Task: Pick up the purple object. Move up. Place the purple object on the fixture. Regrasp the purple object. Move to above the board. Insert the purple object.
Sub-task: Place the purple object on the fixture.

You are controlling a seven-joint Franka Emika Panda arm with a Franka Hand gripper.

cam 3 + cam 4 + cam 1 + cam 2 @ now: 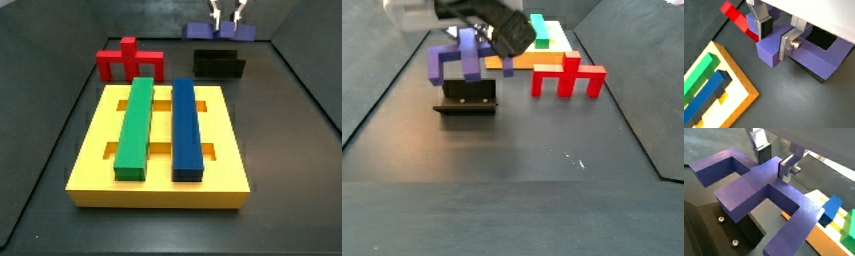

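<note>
Gripper (pixel 777 163) position at this moment: raised above the fixture (pixel 218 64), at the far end of the workspace in a side view, with the purple object (pixel 761 190) clamped between its two fingers. In both wrist views the flat silver plates with dark pads pressed on either side of the piece's raised central post, one finger (pixel 789 44) bearing a visible screw; the jaws stood narrow, closed on that post. The purple object (pixel 804 52) hung with its wide crossbar and short legs spread beneath the fingers. In a side view the purple object (pixel 456 56) sat just above the fixture (pixel 466 95); whether it touched the black holder could not be told. Seen from the opposite side, the purple object (pixel 221 31) appeared beyond the fixture's upright wall, with the gripper (pixel 229 20) over it.

The board (pixel 94 150), a large yellow slab, lay nearer the camera in that view, carrying a green bar (pixel 135 125) and a dark-blue bar (pixel 187 125) side by side in its slots. A red piece (pixel 128 62) of bridge shape stood on the dark floor to the left of the fixture, just beyond the board's far edge.
</note>
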